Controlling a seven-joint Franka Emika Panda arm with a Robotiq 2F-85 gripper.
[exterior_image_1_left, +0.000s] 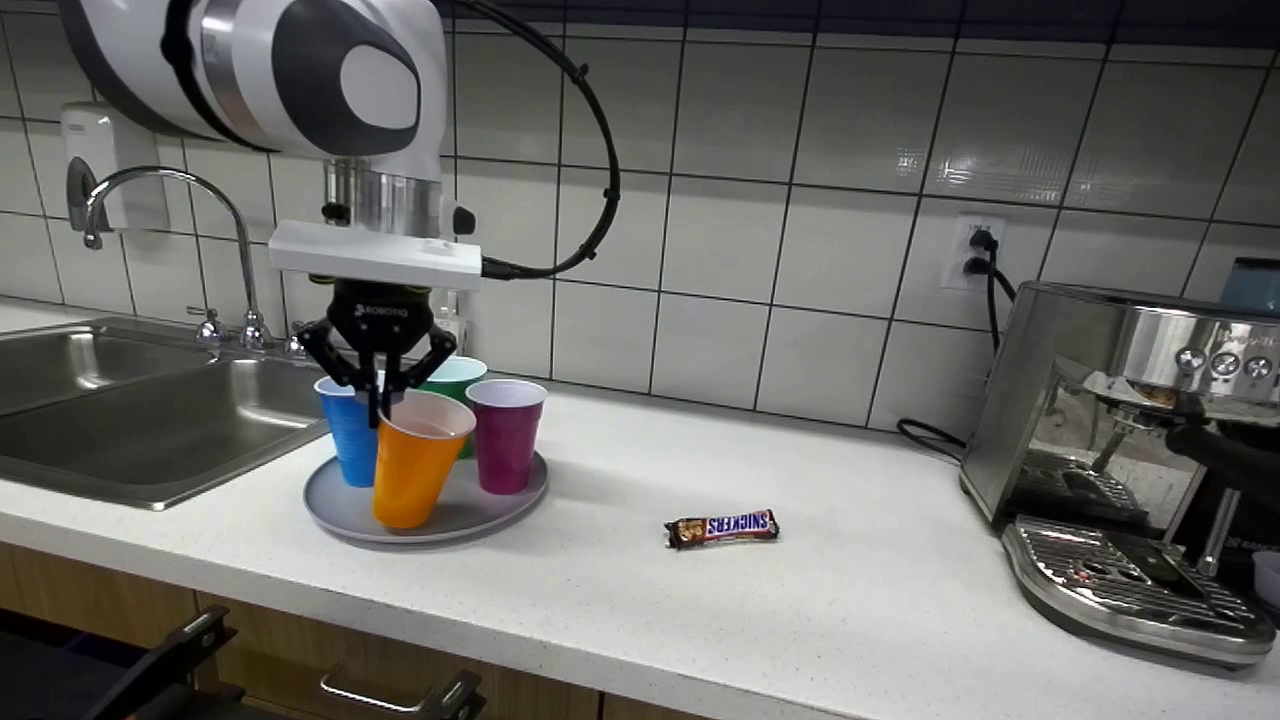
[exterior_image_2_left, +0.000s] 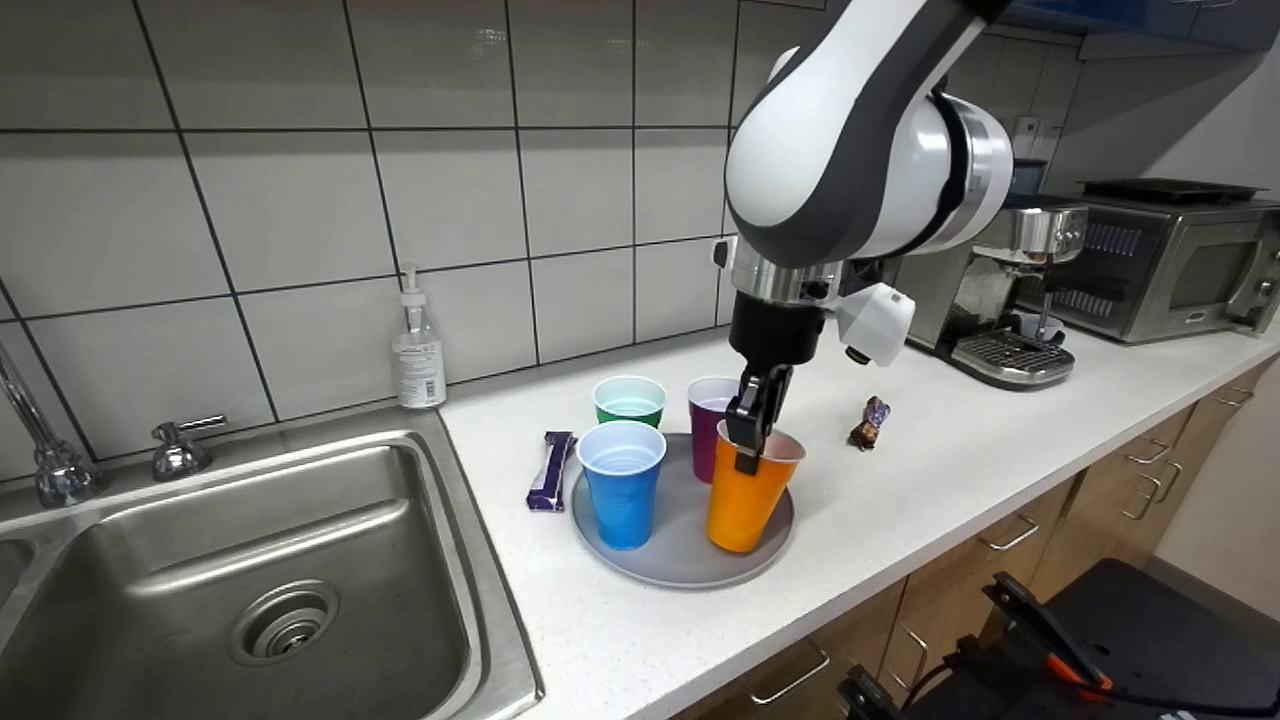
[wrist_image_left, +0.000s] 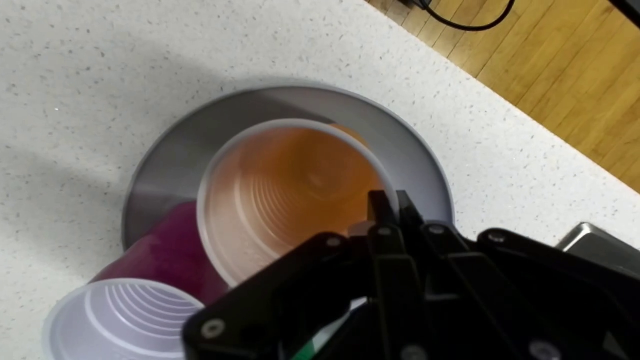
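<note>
Rim grasp on a tilted cup: the end effector (wrist_image_left: 393, 200) is clenched on the wall of the orange plastic cup (exterior_image_1_left: 412, 475), one finger (wrist_image_left: 380, 207) inside the mouth and its partner outside, as the wrist view shows. The cup leans in both exterior views, its mouth tipped away from the sink (exterior_image_2_left: 487, 580) and its base over the grey plate (exterior_image_2_left: 675, 545); whether that base bears on the plate or hangs just clear cannot be told. Three further cups surround the grasp: the blue cup (exterior_image_2_left: 623, 490) stands on the plate at the sink side; the purple cup (exterior_image_1_left: 507, 440), also on the plate, stands close to the tipped rim, contact being uncertain; the green cup (exterior_image_2_left: 630, 400) is farthest back, its base hidden. On the counter (exterior_image_1_left: 620, 560) lie a Snickers bar (exterior_image_1_left: 722, 528), apart from the plate, and a purple-wrapped bar (exterior_image_2_left: 550, 472) just beside the plate's edge. The step in hand is judged to be handling the orange cup by its rim, lifting and setting down looking alike here. A lift would call for a firm pinch and a slow, straight rise clear of the purple cup; a set-down, for levelling the base before the fingers part.
</note>
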